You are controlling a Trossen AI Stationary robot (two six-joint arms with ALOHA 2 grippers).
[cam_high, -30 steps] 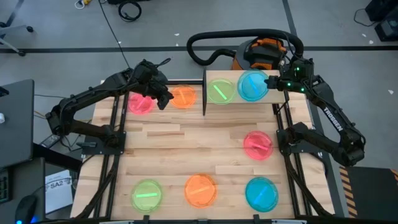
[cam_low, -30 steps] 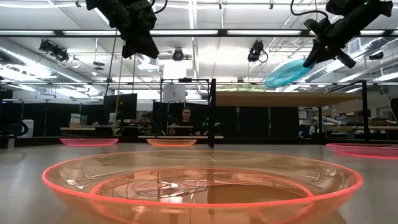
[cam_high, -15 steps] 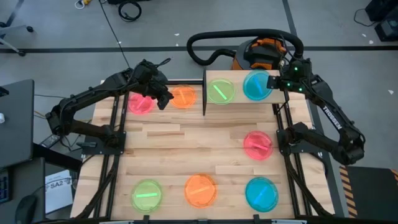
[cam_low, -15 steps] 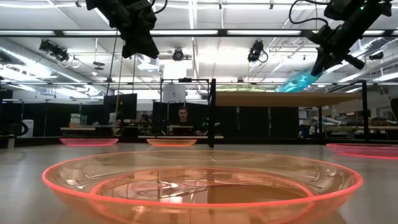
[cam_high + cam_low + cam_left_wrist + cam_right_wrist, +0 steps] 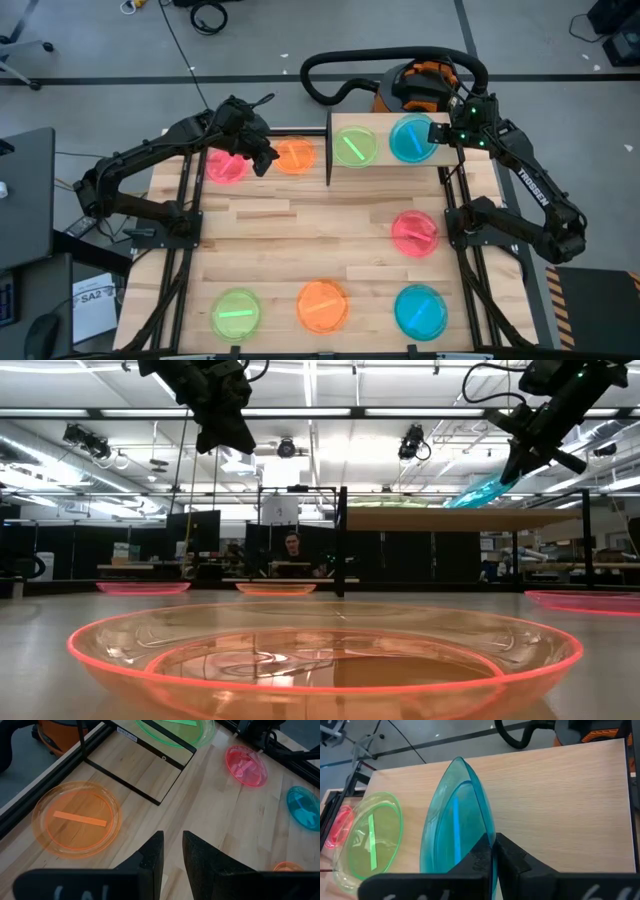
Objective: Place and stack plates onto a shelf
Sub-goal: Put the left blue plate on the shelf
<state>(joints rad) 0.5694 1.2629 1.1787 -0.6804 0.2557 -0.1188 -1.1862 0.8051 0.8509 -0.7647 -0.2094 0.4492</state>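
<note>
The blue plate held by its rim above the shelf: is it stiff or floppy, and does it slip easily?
The blue plate probably is stiff: pinched only at its rim by the right end effector, it hangs tilted over the shelf without bending. It looks thin, so likely light. Its glossy surface may slip.

We saw a plank surface (image 5: 300, 245) carrying a small raised shelf (image 5: 380, 162) at its far edge, right of centre, a light board on a thin black frame. On the shelf lay a green plate (image 5: 353, 146); a blue plate (image 5: 410, 138) beside it was tilted above the board, held by the right gripper (image 5: 447, 134), so we could not tell whether it touched. Directly on the surface lay six plates: a pink one (image 5: 225, 165) and an orange one (image 5: 295, 157) left of the shelf, another pink one (image 5: 414, 232) on the right side, and along the near edge a green (image 5: 236, 312), an orange (image 5: 322, 305) and a blue one (image 5: 420, 310).
</note>
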